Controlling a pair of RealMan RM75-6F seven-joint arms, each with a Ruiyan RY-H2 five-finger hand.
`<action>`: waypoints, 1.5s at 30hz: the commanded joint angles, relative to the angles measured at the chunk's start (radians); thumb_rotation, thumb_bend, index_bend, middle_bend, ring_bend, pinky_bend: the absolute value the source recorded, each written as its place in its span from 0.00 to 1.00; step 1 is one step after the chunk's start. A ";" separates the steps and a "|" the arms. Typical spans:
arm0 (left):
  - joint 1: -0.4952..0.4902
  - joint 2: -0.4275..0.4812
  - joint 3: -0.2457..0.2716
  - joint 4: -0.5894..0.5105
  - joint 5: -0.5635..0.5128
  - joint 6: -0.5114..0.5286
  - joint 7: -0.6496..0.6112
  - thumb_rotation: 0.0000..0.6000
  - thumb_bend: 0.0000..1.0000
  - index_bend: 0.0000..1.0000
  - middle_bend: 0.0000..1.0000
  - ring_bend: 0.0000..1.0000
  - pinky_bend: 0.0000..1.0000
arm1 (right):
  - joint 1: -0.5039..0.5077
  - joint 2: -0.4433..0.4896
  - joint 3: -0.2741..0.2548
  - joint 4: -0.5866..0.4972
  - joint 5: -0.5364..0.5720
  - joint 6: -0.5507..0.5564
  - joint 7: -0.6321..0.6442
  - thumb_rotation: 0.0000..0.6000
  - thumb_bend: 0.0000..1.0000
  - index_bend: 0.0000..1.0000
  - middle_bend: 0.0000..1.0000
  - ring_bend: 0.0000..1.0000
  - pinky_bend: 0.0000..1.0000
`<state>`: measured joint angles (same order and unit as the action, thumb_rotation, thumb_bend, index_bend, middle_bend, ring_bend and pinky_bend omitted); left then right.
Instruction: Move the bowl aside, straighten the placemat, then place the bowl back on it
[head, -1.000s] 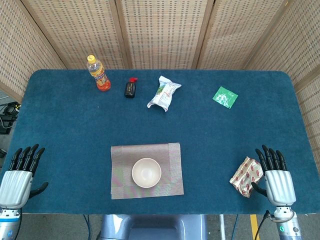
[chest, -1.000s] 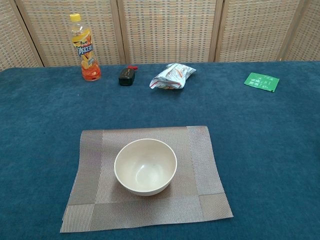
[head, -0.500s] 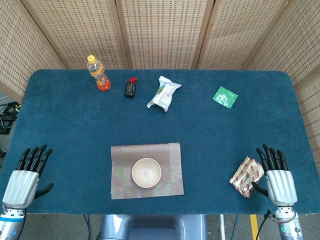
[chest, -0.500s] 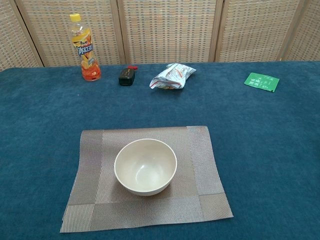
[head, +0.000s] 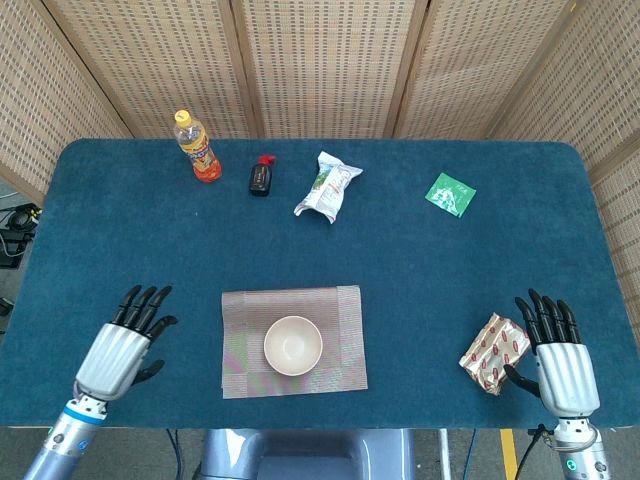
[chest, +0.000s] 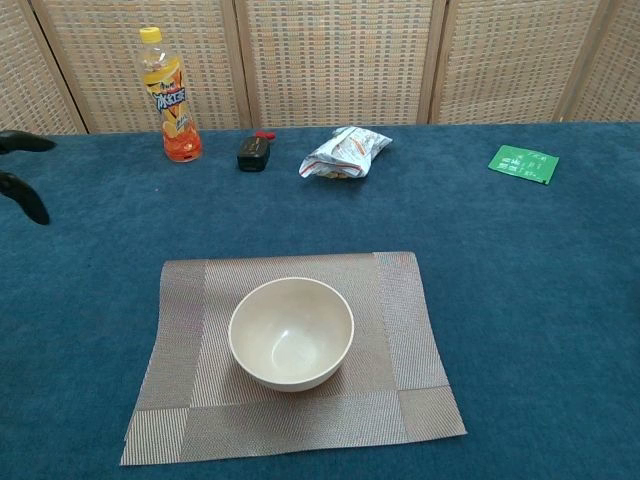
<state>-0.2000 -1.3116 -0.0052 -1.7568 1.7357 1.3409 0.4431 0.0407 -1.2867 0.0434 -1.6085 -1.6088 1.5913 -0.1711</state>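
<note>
A cream bowl (head: 293, 345) (chest: 291, 333) stands upright in the middle of a grey-brown woven placemat (head: 340, 310) (chest: 400, 300) near the table's front edge. The placemat lies slightly askew. My left hand (head: 121, 346) hovers to the left of the mat, fingers apart and holding nothing; only its dark fingertips (chest: 22, 195) show at the left edge of the chest view. My right hand (head: 558, 355) is at the front right corner, fingers spread and empty, well away from the bowl.
A red-and-white snack packet (head: 492, 351) lies just left of my right hand. Along the back stand an orange drink bottle (head: 197, 148), a small black bottle (head: 260, 177), a white snack bag (head: 327, 185) and a green packet (head: 450, 194).
My left hand has moved right and forward over the table, from the front left corner toward the placemat. The right hand, bowl and mat have stayed put.
</note>
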 joint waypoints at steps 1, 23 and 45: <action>-0.054 -0.067 -0.017 -0.014 -0.009 -0.078 0.064 1.00 0.09 0.38 0.00 0.00 0.00 | -0.001 0.004 0.001 -0.003 -0.001 0.003 0.006 1.00 0.10 0.00 0.00 0.00 0.00; -0.198 -0.359 -0.054 0.073 -0.159 -0.292 0.292 1.00 0.14 0.46 0.00 0.00 0.00 | -0.005 0.031 0.009 -0.017 0.016 0.001 0.052 1.00 0.10 0.00 0.00 0.00 0.00; -0.257 -0.517 -0.055 0.217 -0.240 -0.306 0.368 1.00 0.34 0.56 0.00 0.00 0.00 | -0.006 0.045 0.015 -0.026 0.031 -0.006 0.076 1.00 0.10 0.00 0.00 0.00 0.00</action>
<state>-0.4548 -1.8249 -0.0613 -1.5440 1.4962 1.0315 0.8141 0.0345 -1.2419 0.0580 -1.6345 -1.5781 1.5848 -0.0946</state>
